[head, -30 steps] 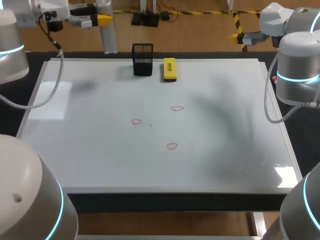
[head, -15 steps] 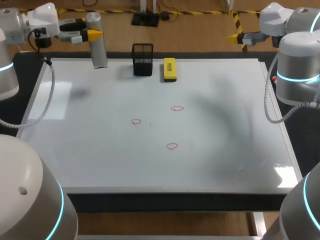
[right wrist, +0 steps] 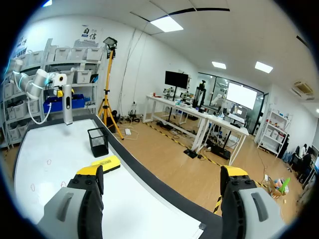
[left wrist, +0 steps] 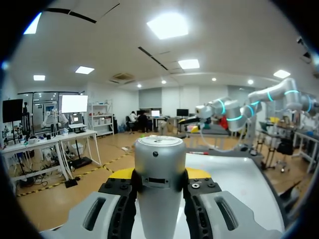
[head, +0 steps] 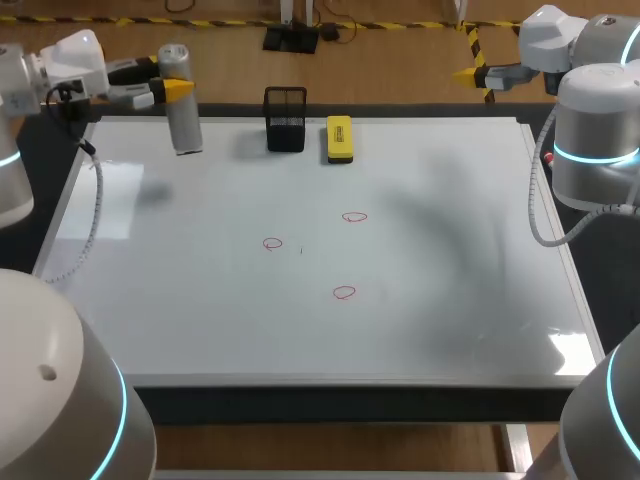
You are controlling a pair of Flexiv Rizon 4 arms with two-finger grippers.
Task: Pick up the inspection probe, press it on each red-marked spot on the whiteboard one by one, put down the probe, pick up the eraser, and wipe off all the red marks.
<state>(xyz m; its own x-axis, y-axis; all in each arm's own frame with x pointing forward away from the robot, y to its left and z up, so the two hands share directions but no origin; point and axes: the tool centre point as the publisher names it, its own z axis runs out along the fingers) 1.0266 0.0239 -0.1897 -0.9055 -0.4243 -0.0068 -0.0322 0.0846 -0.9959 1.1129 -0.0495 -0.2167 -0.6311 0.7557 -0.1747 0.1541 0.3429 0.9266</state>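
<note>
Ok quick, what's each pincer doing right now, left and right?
Left pincer: closed on the probe.
Right pincer: open, holding nothing.

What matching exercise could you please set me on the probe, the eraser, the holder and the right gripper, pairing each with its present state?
Column one:
1. inspection probe
2. eraser
3. black mesh holder
4. right gripper

Column two:
A. open, holding nothing
B. lying flat on the whiteboard
C. clamped upright in the left gripper
D. standing upright beside the eraser

Pairs: 1-C, 2-B, 3-D, 4-A.
</note>
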